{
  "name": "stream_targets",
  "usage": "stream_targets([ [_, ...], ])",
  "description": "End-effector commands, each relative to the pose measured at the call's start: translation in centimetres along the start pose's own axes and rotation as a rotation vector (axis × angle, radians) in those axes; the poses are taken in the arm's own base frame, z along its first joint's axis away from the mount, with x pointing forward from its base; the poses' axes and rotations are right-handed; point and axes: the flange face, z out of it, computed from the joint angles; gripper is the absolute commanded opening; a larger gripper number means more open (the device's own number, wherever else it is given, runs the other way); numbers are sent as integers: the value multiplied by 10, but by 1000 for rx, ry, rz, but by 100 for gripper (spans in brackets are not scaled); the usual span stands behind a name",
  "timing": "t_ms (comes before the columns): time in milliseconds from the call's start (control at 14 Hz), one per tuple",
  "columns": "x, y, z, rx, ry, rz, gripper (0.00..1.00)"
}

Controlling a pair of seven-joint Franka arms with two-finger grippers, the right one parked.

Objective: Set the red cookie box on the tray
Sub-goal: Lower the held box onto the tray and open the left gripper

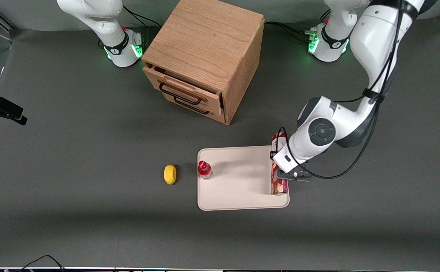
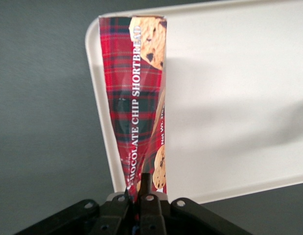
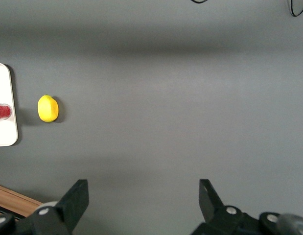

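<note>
The long, slim dark-red tartan cookie box [image 1: 279, 186] lies along the short edge of the flat beige-white rectangular tray [image 1: 238, 189], the edge toward the working arm's end of the table. And there's the left arm's black two-finger gripper [image 1: 282, 174] right over it, roughly at the middle of the box's length! In the wrist view the fingers [image 2: 144, 188] are pinched together on the box [image 2: 136, 98], clamped on its narrow upper edge. The carton reads "chocolate chip shortbread" and runs just inside the tray's [image 2: 229, 98] low rim, down toward a rounded corner. Whether the box is resting on the tray floor or held just above it, I can't tell from here.

What else is on the tray? A small red-capped bottle [image 1: 204, 169] stands upright at the tray's other short edge, well apart from the box, with bare tray surface between the two. Just beside that bottle, off the tray on the grey table [image 1: 72, 170], sits a small yellow lemon-shaped object [image 1: 170, 174]. Farther from the front camera stands the wooden drawer cabinet [image 1: 204, 56], its top drawer [image 1: 184, 88] slightly ajar, contents hidden.
</note>
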Motion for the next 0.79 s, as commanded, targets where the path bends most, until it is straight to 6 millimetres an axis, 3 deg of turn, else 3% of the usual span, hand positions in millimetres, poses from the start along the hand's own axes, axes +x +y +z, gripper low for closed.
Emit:
stream_targets([
  [0,10,0,7,-4,32,-42,0],
  [357,14,-10,25,-3,37,-54,0],
  [429,14,-11,26,2,40,-49,59],
  [500,14,-11,23,19,53,-31,100],
  [714,14,-11,20,30,64,-22,100],
])
